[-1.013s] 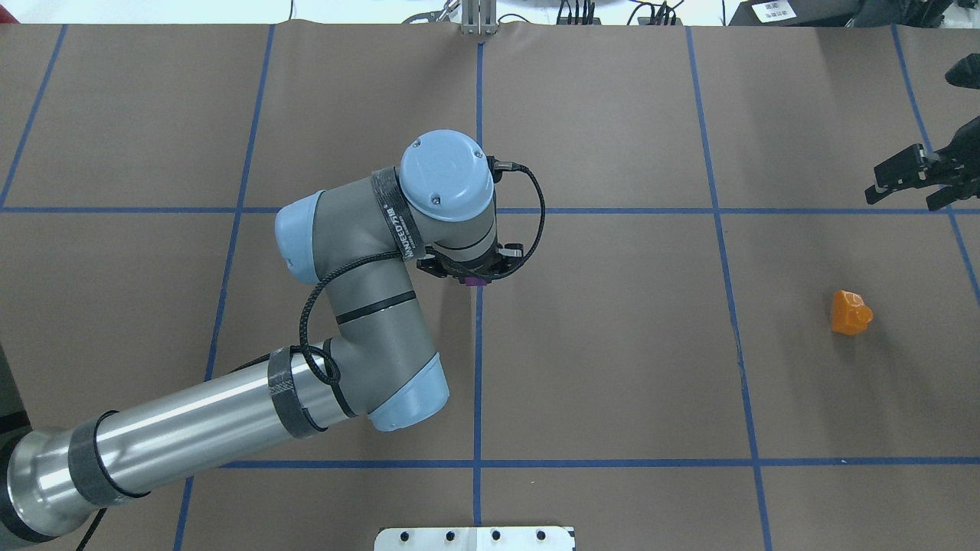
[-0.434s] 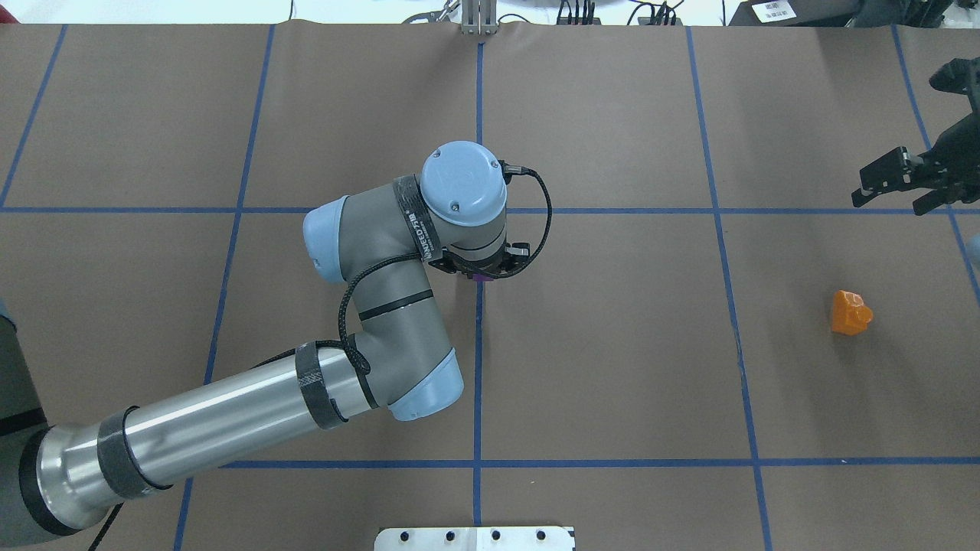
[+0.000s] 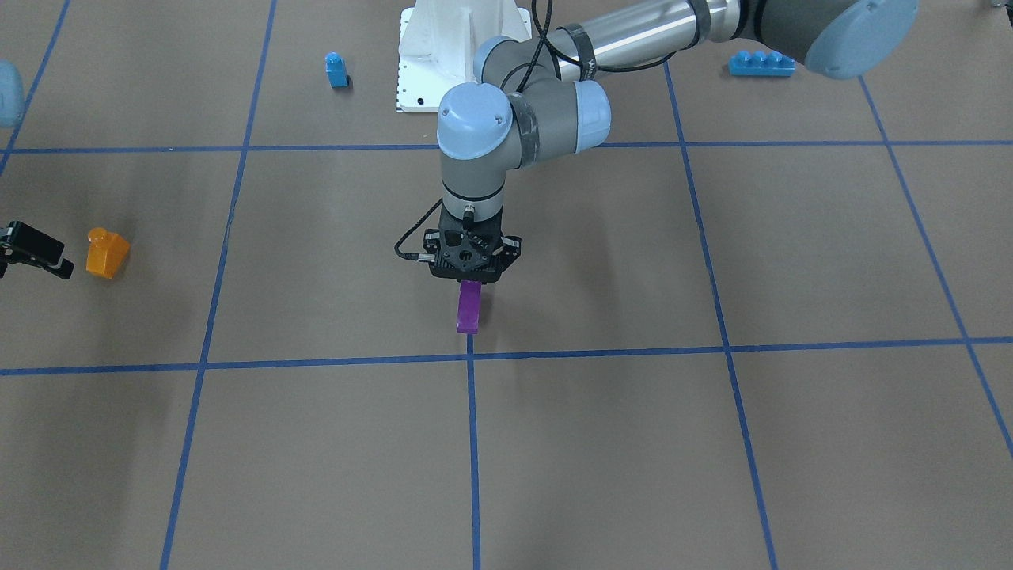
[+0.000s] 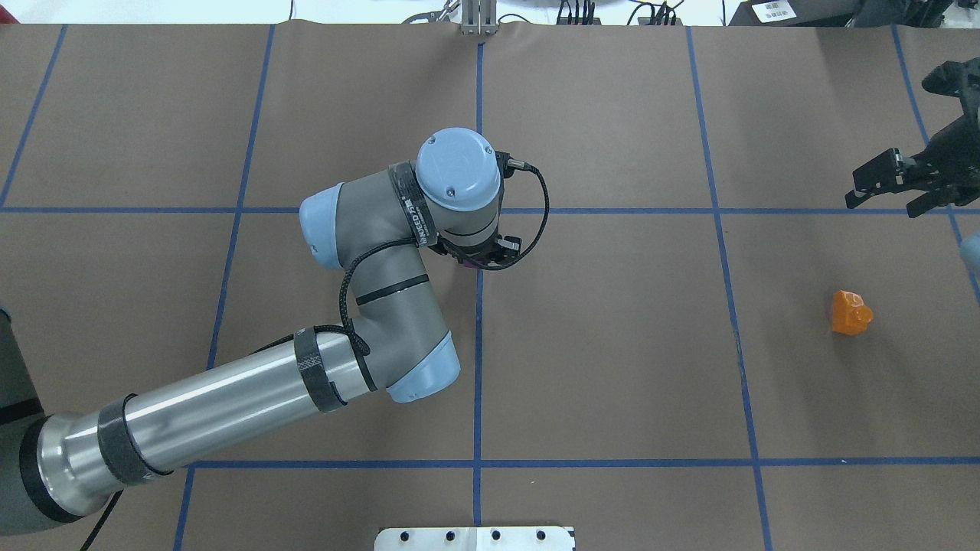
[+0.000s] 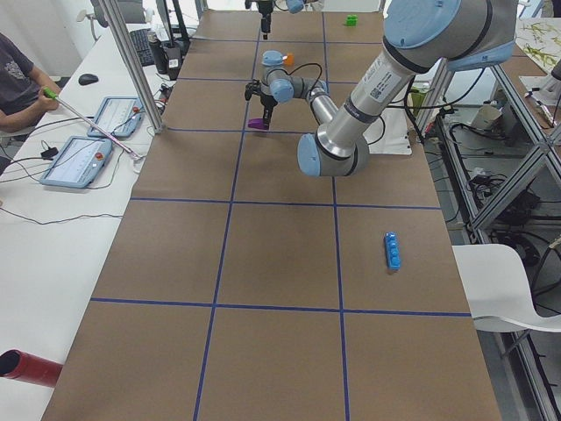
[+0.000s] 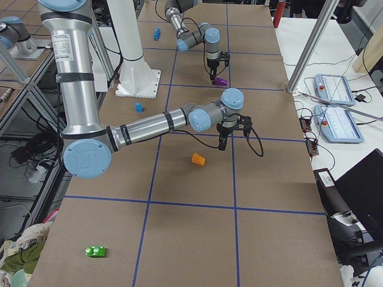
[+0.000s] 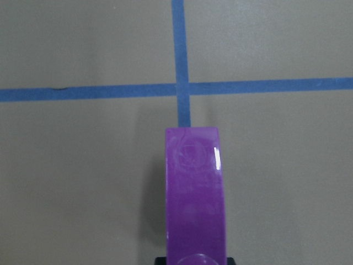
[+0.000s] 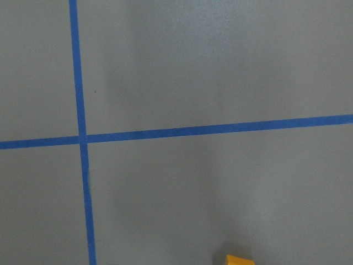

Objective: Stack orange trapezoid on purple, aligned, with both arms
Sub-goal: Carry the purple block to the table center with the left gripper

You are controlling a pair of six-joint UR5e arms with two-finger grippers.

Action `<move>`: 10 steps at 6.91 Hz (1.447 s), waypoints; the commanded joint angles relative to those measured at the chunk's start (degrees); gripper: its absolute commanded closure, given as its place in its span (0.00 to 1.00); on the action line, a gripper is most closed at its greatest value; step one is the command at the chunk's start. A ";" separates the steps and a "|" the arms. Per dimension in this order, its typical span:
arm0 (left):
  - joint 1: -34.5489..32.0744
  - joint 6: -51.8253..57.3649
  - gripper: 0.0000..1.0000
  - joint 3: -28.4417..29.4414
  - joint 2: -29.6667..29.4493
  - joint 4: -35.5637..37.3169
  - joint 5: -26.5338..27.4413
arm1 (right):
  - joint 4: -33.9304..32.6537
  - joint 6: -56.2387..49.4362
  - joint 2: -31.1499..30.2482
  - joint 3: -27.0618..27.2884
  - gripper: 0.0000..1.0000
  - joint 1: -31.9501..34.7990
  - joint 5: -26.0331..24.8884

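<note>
Not much to read here: the black strap round the wrist of the left arm has white lettering that seems to start with a "W", but the rest is too small to make out. There's a white label past the far edge of the desk and a little sticker on the right arm. Both have print too tiny to read.

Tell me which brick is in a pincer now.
The purple brick, clamped in the left pincer. The orange trapezoid, small blue brick and long blue brick sit loose on the table.
</note>
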 commanded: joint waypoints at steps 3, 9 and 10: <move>-0.58 18.40 1.00 0.40 0.35 -0.34 -0.35 | 0.00 0.02 0.07 -0.10 0.00 -0.01 0.00; -0.05 16.85 0.00 4.62 0.09 -4.91 -0.62 | 0.00 0.02 0.16 -0.19 0.00 -0.01 0.09; -1.01 16.85 0.00 4.27 -0.08 -4.91 -1.14 | -0.09 0.02 0.16 -0.27 0.00 -0.10 0.09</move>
